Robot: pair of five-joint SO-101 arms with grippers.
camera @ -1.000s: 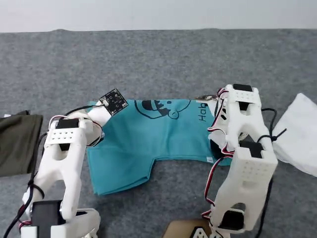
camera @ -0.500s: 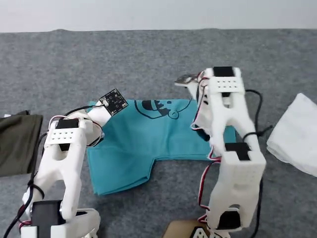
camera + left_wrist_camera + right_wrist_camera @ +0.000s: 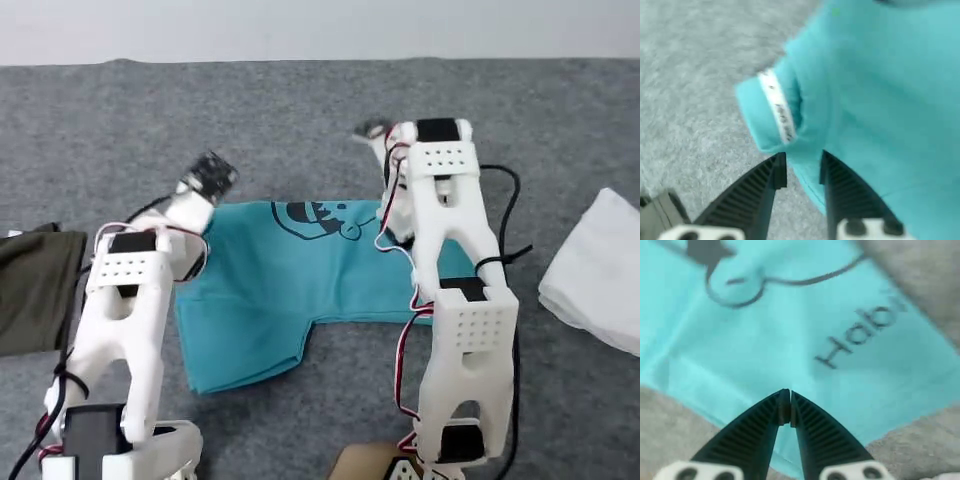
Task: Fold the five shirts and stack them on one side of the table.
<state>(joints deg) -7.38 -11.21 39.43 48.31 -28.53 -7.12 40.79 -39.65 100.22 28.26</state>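
Teal knit shirt [image 3: 290,300], soft and matt, lies flat at the centre of the high view on a grey felt-like table cover [image 3: 300,110]; a dark line drawing and lettering run along its upper edge; its lower edge is stepped, with one flap reaching toward the lower left. In the left wrist view a sleeve end curls over, showing a white tape strip [image 3: 777,107]. An olive shirt [image 3: 35,285] sits at the left edge and a white shirt [image 3: 600,270] at the right edge, both apart from the teal one. Left gripper [image 3: 802,160] hangs over the sleeve corner at the shirt's upper left; its ribbed black jaws are slightly spread. Right gripper [image 3: 788,400] hangs over the lettered part; its jaws are pressed tip to tip. The left arm rises from the lower left; the right arm rises from the lower right and leans across the shirt's right part. Bare cover runs across the upper frame.
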